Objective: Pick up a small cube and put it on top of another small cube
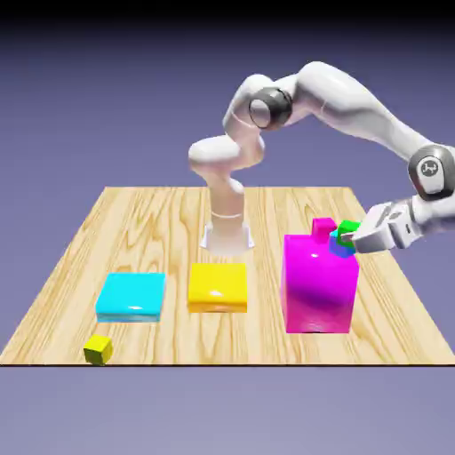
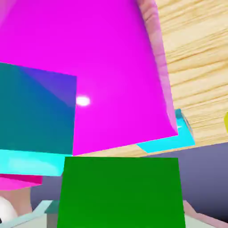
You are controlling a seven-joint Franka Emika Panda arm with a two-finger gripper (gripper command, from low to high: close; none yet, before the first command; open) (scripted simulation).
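Exterior view: gripper (image 1: pixel 354 235) reaches in from view's right, fingers pinching tiny green cube (image 1: pixel 348 229) at upper right edge of tall magenta block (image 1: pixel 320 284). Green cube sits just above/against tiny cyan-topped cube (image 1: pixel 341 245), which rests on magenta block top near its right corner. Contact btwn the two small cubes: cannot tell from this angle. Tiny magenta cube (image 1: pixel 323 226) also on block top, just left of green cube. Flat yellow block (image 1: pixel 218 285) and flat cyan block (image 1: pixel 131 295) lie on wooden table (image 1: pixel 160 213), side by side, well apart from magenta block. Tiny olive-yellow cube (image 1: pixel 99 349) near table's front edge, at view's left.

Hand view: green cube (image 2: pixel 121 191) fills lower centre, large, held btwn fingertips; tips mostly hidden, grey edges only at bottom corners. Cyan-topped cube (image 2: pixel 35 111) at left, blue-teal side facing camera, cyan face below it. Magenta block (image 2: pixel 111 58) occupies upper frame. Flat cyan block (image 2: pixel 169 141) peeks out beyond magenta block's edge. Table (image 2: pixel 196 53) wood grain at upper right.
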